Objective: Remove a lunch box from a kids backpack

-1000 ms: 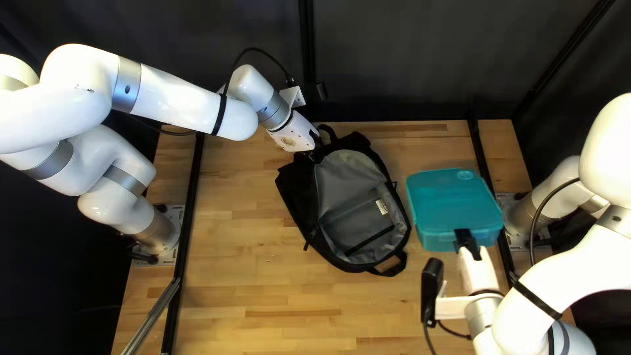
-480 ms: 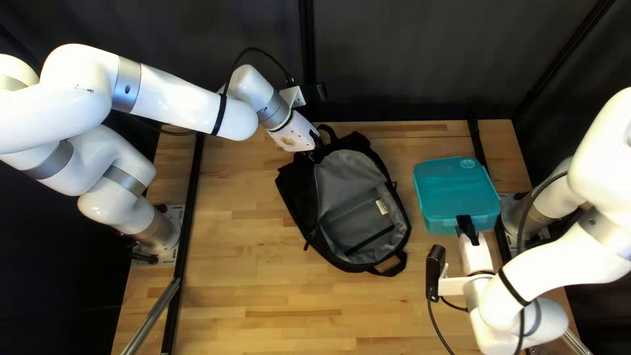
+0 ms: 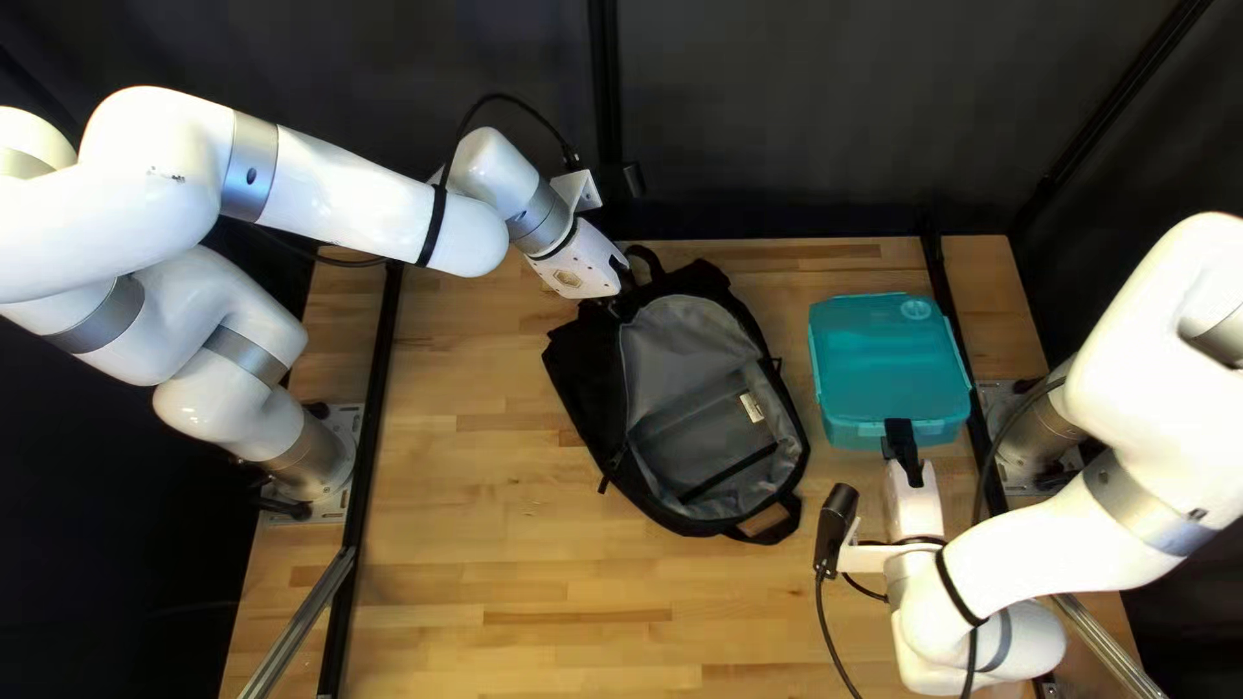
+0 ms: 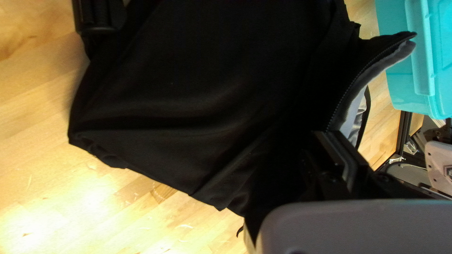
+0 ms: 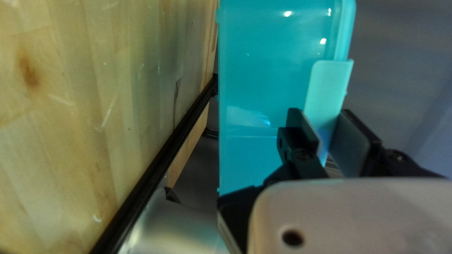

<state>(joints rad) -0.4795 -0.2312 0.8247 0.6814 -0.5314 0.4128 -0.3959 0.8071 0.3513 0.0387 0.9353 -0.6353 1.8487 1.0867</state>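
In the top left view my left gripper [image 3: 624,280] is at the far end of the black backpack [image 3: 583,388], whose grey-lined main compartment lies open. The left wrist view has my left gripper [image 4: 340,157] shut on the black cloth of the backpack [image 4: 188,94], beside its zipper edge. To the right of the bag, my right gripper [image 3: 903,451] is shut on the near edge of the teal lunch box [image 3: 891,356], outside the bag. Seen from the right wrist, my right gripper [image 5: 325,134] has one finger on each side of the latch edge of the lunch box [image 5: 263,84], raised off the table.
The wooden table [image 3: 518,570] has a black rail [image 3: 952,311] along its right side, near the lunch box. My right arm's base [image 3: 1036,427] stands beside that rail. A dark curtain [image 3: 803,117] hangs behind the far edge.
My right gripper has carried the lunch box toward the table's far edge, most recently also slightly left. The left arm and the backpack have stayed still.
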